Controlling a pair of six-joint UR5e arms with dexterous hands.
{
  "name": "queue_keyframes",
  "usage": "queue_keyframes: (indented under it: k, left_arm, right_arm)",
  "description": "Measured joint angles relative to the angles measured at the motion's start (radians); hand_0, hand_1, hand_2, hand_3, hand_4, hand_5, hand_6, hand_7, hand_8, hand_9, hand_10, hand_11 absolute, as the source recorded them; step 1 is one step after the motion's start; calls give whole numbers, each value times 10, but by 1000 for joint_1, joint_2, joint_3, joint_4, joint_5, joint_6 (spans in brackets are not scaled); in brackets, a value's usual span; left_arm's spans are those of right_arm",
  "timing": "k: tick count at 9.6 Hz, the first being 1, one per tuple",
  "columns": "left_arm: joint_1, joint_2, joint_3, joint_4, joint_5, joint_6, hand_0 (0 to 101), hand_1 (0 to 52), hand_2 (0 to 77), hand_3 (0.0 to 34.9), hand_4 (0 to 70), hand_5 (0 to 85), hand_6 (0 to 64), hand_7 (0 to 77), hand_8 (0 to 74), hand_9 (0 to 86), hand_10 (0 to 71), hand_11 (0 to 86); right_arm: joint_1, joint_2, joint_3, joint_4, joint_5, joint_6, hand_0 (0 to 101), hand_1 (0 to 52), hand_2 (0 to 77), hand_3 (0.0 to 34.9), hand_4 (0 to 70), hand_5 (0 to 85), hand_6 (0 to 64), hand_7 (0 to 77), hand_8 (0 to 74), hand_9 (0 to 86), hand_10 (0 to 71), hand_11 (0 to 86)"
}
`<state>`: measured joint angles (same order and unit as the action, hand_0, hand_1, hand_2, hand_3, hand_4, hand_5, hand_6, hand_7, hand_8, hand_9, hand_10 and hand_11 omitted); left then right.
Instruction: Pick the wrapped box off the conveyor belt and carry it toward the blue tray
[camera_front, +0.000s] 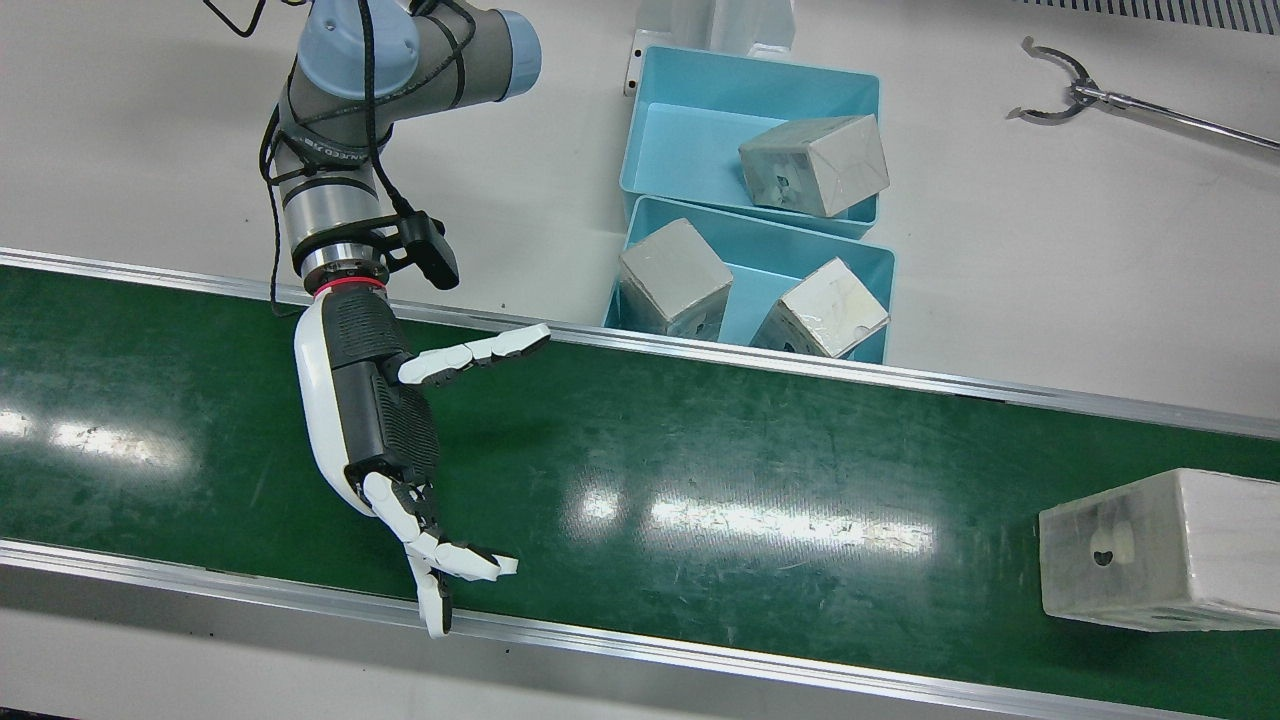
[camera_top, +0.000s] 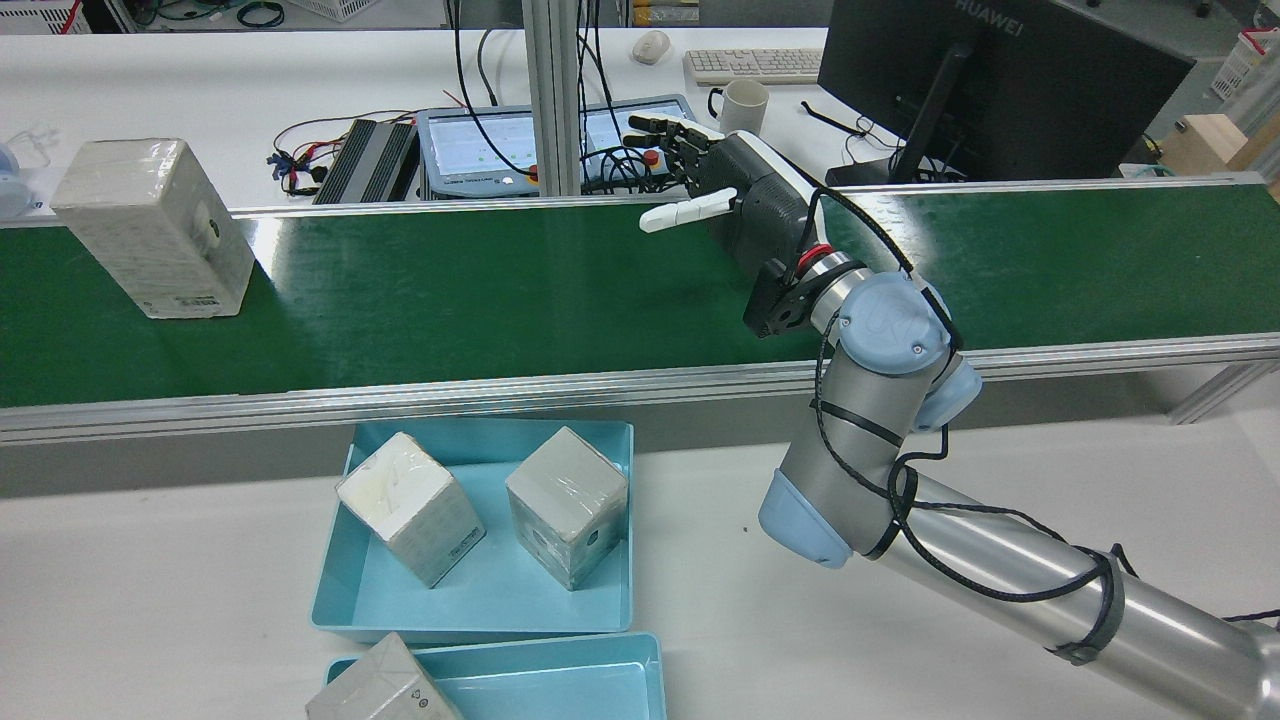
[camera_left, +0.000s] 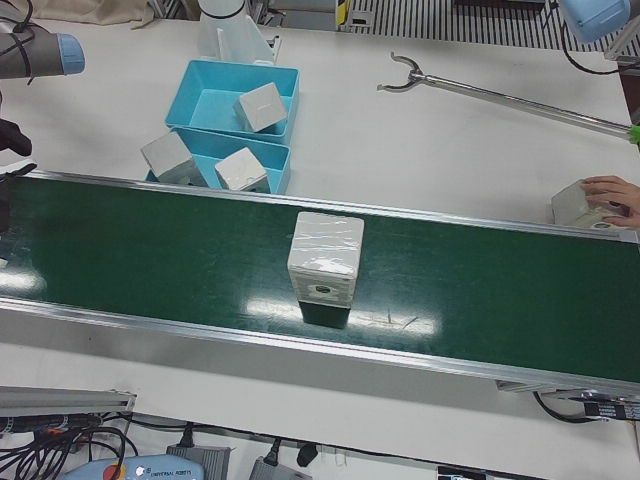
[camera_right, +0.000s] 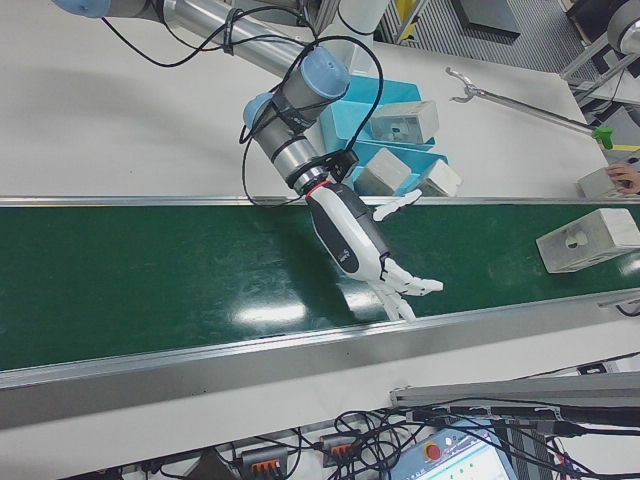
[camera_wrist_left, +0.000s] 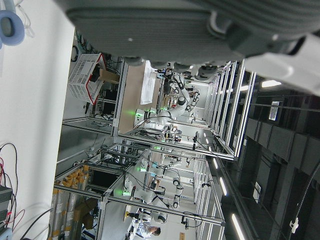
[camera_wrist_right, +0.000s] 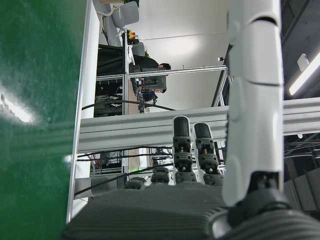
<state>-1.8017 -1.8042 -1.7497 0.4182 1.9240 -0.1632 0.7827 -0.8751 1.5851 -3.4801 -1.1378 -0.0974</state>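
Right hand (camera_front: 385, 430): hangs over the green conveyor belt (camera_front: 700, 470), fingers spread and extended, holding nothing; the thumb points toward the belt's tray-side rail, the other fingers reach the operator-side rail.
Right hand, other views: seen also from the rear (camera_top: 735, 195) and from the right-front (camera_right: 355, 240); its own camera shows straight fingers (camera_wrist_right: 252, 100) against the belt and the lab behind.
Left hand: only its dark underside fills the top of the left hand view (camera_wrist_left: 200, 30); I cannot tell how its fingers stand.
Wrapped box (camera_front: 1165, 550): stands on the belt, well apart from the right hand, off toward the robot's left; nothing touches it. Seen also from the rear (camera_top: 155, 228) and the left-front (camera_left: 325, 265).
Blue trays (camera_front: 660, 110): two, edge to edge, on the white table just beyond the belt's rail, near the thumb side of the right hand.
Tray contents: three wrapped boxes (camera_front: 815, 165), one in the farther tray, two in the nearer.
Reach tool (camera_front: 1140, 105): a metal pole with a claw end lying on the table, far from the hand.
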Motion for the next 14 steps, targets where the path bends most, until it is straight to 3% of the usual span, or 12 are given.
queue_keyframes:
  k: [3,4,6,9,10,14]
  left_arm:
    - [0,0,0,0,0,0,0,0,5,0,0,11,5,5,11,5,5,5]
    - [0,0,0,0,0,0,0,0,11,0,0,11,5,5,11,5,5,5]
    - [0,0,0,0,0,0,0,0,11,0,0,11,5,5,11,5,5,5]
    - [0,0,0,0,0,0,0,0,5,0,0,11,5,5,5,5,5,5]
    - [0,0,0,0,0,0,0,0,11,0,0,11,5,5,11,5,5,5]
    - [0,0,0,0,0,0,0,0,5,0,0,11,5,5,11,5,5,5]
  right_arm:
    - [-2,4,4,-15,-2,-1,496,142,55,0,180,180,98,267,27,49,0,11]
    - [-2,5,7,-32,-3,-2,506,169,55,1,175,180,98,267,27,44,0,11]
    - [-2,5,11,-53,-4,-2,511,169,60,0,136,180,82,229,5,27,0,11]
    - [-1,5,11,-53,3,0,492,142,76,0,136,180,82,235,5,27,0,11]
    - [-1,5,11,-50,4,0,485,131,49,1,136,169,82,240,27,38,0,11]
    - [0,5,11,-38,6,1,484,131,49,0,136,169,87,240,27,44,0,11]
